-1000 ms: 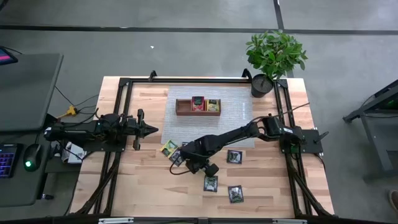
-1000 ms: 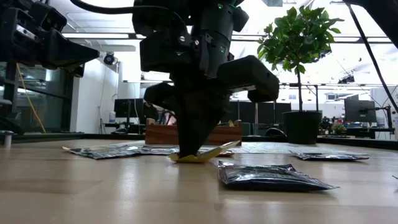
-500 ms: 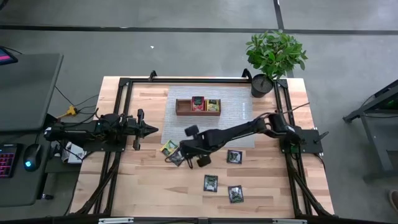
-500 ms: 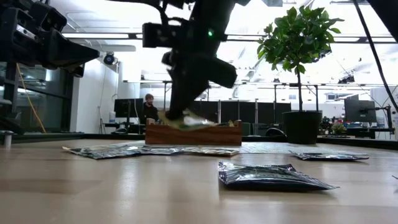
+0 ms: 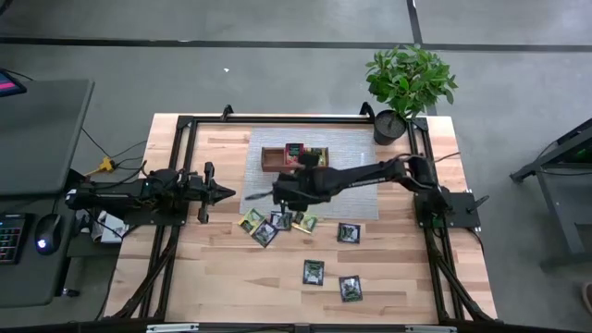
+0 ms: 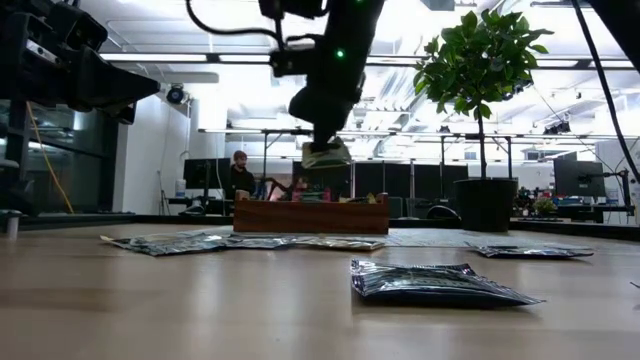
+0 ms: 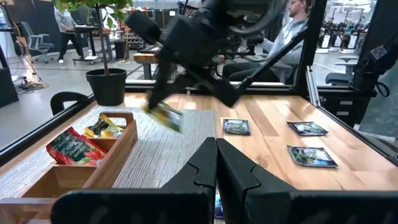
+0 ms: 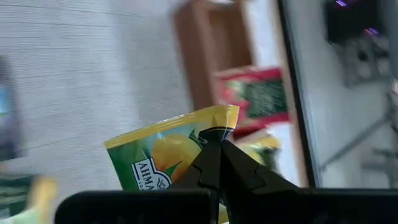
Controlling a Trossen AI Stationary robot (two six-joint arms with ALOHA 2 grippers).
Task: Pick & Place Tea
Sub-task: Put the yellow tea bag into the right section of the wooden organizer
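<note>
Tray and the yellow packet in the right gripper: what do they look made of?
Tray: apparently wood, brown with a matte finish; thick plain walls and dividers show in the left wrist view. Yellow packet: probably printed foil or coated paper, slightly glossy; it is thin, with a crimped edge, and flexes where the shut right gripper pinches it.

Light wooden table [image 5: 213,268], grey mat [image 5: 356,166] with wooden tray [image 5: 270,159], loose tea packets [image 5: 314,272], potted plant [image 5: 407,83] at corner
</note>
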